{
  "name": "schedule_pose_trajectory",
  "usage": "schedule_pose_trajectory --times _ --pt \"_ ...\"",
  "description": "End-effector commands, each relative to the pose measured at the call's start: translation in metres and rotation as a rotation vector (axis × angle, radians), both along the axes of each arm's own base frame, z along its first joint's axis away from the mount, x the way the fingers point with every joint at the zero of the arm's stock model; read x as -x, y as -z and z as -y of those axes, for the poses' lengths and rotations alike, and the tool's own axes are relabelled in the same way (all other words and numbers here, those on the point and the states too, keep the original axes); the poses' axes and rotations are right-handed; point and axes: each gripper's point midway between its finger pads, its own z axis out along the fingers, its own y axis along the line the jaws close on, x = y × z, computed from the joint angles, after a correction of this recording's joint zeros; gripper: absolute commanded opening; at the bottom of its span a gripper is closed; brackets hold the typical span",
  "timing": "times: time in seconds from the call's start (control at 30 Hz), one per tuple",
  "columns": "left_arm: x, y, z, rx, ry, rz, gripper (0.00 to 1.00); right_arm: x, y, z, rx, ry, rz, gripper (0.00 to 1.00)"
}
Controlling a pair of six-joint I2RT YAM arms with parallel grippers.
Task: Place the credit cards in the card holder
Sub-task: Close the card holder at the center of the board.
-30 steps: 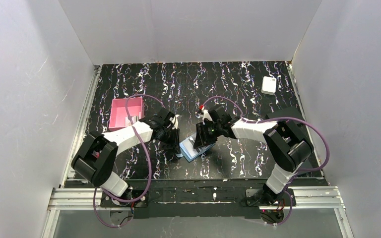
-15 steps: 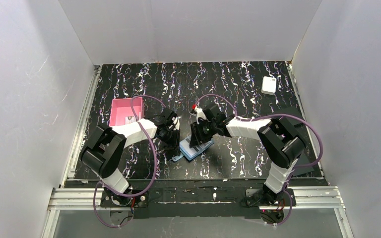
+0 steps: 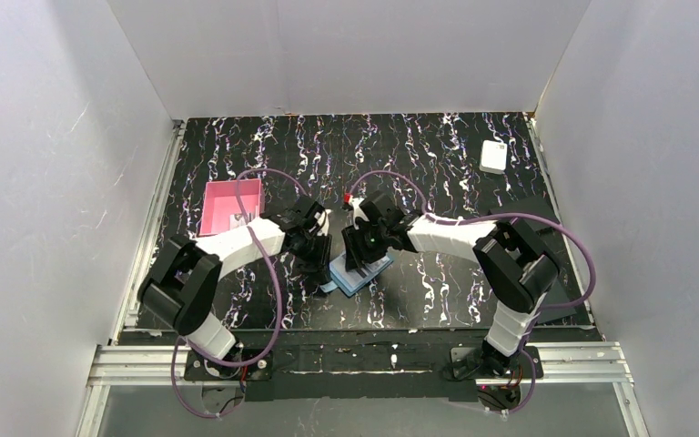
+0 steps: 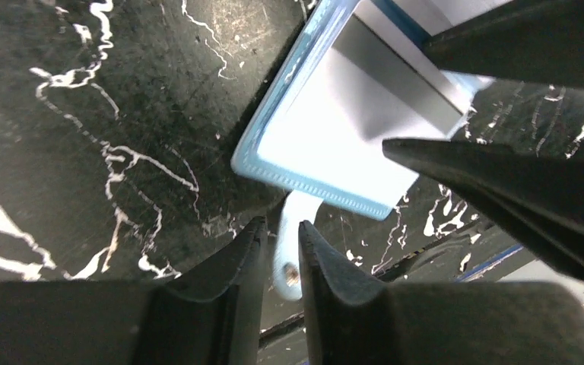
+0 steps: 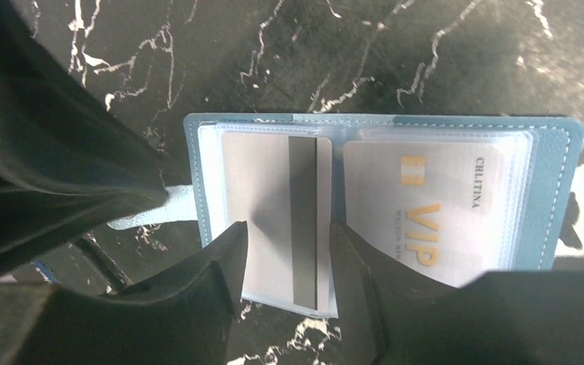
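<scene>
The teal card holder [image 3: 370,272] lies open on the mat; its rim [image 5: 557,190] shows in the right wrist view. A whitish credit card [image 5: 268,179] with a dark stripe sits partly in the holder's left slot, its end sticking out. My right gripper [image 5: 289,232] is half open over this card. A second card, marked VIP [image 5: 426,205], sits in the right slot. My left gripper [image 4: 279,228] is slightly open around the holder's snap tab [image 4: 286,262] at the holder's left edge [image 4: 274,137]. In the top view the two grippers meet over the holder, left [image 3: 317,259] and right [image 3: 355,255].
A pink tray [image 3: 223,198] with something pale in it stands left of the left arm. A white box [image 3: 493,157] lies at the far right. A flat black rectangle [image 3: 560,308] lies at the near right. White walls enclose the mat.
My right gripper has moved a little to the left over the card holder. My left gripper has stayed at the holder's left edge while its arm shifted slightly.
</scene>
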Motion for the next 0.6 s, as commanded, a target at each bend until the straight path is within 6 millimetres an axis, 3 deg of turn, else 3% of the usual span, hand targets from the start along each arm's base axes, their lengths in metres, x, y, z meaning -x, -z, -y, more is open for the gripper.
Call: schedule_pose_trajectory --times 0.0,0.07,0.2,0.33,0.57 --pt "0.001 -0.032 -0.011 0.005 0.003 0.097 0.24 -0.006 -0.025 0.012 0.021 0.098 0.034 0.56" --pt "0.007 -0.041 -0.015 0.024 -0.007 0.119 0.31 -0.007 -0.033 0.015 0.023 0.119 0.045 0.59" --pt "0.022 -0.049 -0.020 0.069 -0.032 0.131 0.56 -0.011 -0.044 0.028 0.054 0.168 0.085 0.66" --pt "0.035 -0.042 -0.014 0.123 -0.056 0.063 0.59 -0.018 -0.055 0.036 0.041 0.223 0.116 0.71" --pt "0.031 -0.031 0.000 0.178 -0.120 0.025 0.56 -0.042 -0.053 0.070 0.022 0.350 0.122 0.61"
